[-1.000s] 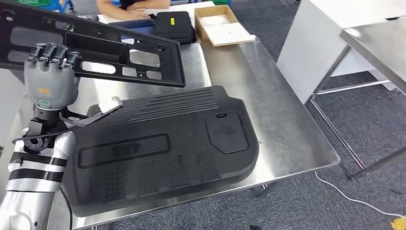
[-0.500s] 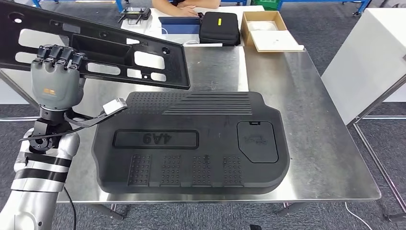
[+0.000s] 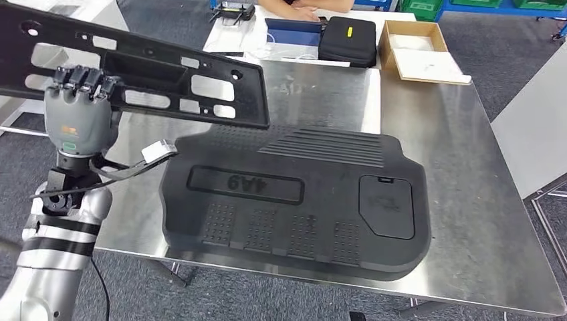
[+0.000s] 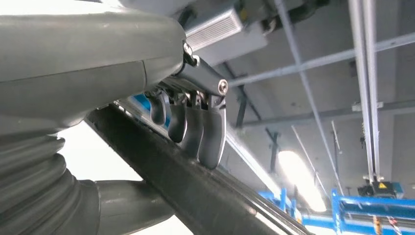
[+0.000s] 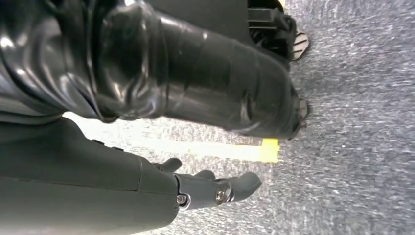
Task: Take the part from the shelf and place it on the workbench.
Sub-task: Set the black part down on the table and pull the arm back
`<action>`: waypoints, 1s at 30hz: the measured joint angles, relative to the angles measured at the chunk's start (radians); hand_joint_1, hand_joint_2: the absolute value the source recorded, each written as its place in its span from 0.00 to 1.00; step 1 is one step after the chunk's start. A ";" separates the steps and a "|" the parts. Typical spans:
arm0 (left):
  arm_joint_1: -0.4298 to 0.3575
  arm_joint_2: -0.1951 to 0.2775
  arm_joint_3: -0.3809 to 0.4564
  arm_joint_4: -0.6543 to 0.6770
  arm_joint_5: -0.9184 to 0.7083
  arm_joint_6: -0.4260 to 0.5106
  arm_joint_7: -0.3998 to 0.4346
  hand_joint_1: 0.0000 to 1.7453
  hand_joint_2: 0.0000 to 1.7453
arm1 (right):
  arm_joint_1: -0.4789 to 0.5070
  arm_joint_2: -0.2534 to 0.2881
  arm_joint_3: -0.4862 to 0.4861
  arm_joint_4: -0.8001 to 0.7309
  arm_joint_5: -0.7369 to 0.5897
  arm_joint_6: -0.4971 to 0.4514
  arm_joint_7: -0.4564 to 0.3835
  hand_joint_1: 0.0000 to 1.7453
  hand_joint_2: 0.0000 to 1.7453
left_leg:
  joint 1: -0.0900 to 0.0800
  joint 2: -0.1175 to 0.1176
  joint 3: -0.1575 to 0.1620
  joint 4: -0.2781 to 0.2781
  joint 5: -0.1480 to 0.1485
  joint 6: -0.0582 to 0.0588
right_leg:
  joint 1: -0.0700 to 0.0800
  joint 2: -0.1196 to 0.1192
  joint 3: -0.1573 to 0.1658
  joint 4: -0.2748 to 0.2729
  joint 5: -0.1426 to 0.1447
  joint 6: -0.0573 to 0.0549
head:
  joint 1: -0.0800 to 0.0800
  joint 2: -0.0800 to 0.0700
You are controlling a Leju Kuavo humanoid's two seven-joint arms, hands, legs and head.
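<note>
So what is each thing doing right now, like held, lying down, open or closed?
Long black part: held up above the workbench.
Left hand: gripping the part.
Right hand: hanging, fingers apart, holding nothing.
Big black panel: lying flat on the workbench.
Cardboard box: open.
Black case: closed.

Brushed, reflective stainless-steel workbench (image 3: 428, 134); large matt black textured plastic cover (image 3: 294, 200); long matt black perforated plastic panel (image 3: 147, 73); brown cardboard box (image 3: 418, 50).
</note>
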State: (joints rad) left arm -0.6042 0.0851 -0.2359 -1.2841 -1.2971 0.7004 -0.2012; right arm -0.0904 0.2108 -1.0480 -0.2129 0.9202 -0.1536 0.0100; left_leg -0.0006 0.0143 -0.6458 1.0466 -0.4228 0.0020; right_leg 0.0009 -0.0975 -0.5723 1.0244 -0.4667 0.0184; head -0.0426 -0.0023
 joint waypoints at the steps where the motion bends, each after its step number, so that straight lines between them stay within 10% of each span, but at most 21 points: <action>1: 0.004 -0.004 -0.007 0.001 0.043 0.000 -0.011 1.00 1.00 | -0.001 0.000 0.000 0.000 0.001 0.000 0.000 0.00 0.00 | -0.001 -0.004 -0.001 -0.002 0.001 0.006 | 0.000 -0.003 0.001 -0.002 0.000 0.005 | 0.000 0.000; 4: 0.021 -0.025 -0.046 0.000 0.157 0.000 -0.023 1.00 1.00 | -0.001 0.001 0.000 0.000 0.002 0.000 0.000 0.00 0.00 | 0.008 -0.016 0.002 -0.014 0.010 0.024 | -0.003 0.043 -0.029 0.057 -0.035 0.014 | 0.002 0.000; 8: 0.064 -0.059 -0.108 -0.002 0.291 -0.032 -0.047 1.00 1.00 | 0.004 0.002 -0.002 0.000 0.003 -0.001 0.004 0.00 0.00 | 0.011 -0.033 -0.003 -0.016 0.014 0.031 | -0.007 0.092 -0.142 0.279 -0.113 0.018 | 0.005 0.000; 11: 0.091 -0.093 -0.165 0.021 0.415 -0.113 -0.107 1.00 1.00 | 0.006 0.001 -0.003 0.000 0.009 -0.014 0.032 0.00 0.00 | 0.012 -0.050 -0.004 -0.015 0.016 0.029 | -0.013 0.095 -0.082 0.145 -0.048 0.044 | 0.005 0.000; 14: 0.088 -0.142 -0.238 0.075 0.463 -0.131 -0.139 1.00 1.00 | 0.002 0.002 -0.004 0.000 0.009 -0.033 0.051 0.00 0.00 | 0.006 -0.064 -0.008 -0.011 0.018 0.026 | -0.017 0.102 -0.005 -0.010 0.006 0.044 | 0.006 0.000; 17: 0.075 -0.169 -0.291 0.115 0.470 -0.133 -0.139 1.00 1.00 | -0.001 0.004 -0.009 0.000 0.001 -0.050 0.053 0.00 0.00 | 0.003 -0.063 -0.008 -0.013 0.019 0.038 | -0.014 0.104 -0.003 -0.017 0.015 0.034 | 0.006 0.000; 30: 0.034 -0.232 -0.399 0.169 0.501 -0.180 -0.138 1.00 1.00 | 0.000 0.003 -0.026 0.000 0.005 -0.051 0.053 0.00 0.00 | 0.004 -0.058 -0.006 -0.025 0.027 0.020 | -0.011 0.106 -0.007 -0.015 0.016 0.029 | 0.006 0.000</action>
State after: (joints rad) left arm -0.5701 -0.1472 -0.6353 -1.1148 -0.7963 0.5206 -0.3393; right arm -0.0903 0.2133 -1.0739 -0.2129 0.9254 -0.2045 0.0628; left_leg 0.0038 -0.0436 -0.6517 1.0218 -0.3956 0.0221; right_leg -0.0104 0.0087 -0.5797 1.0092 -0.4503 0.0476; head -0.0365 -0.0023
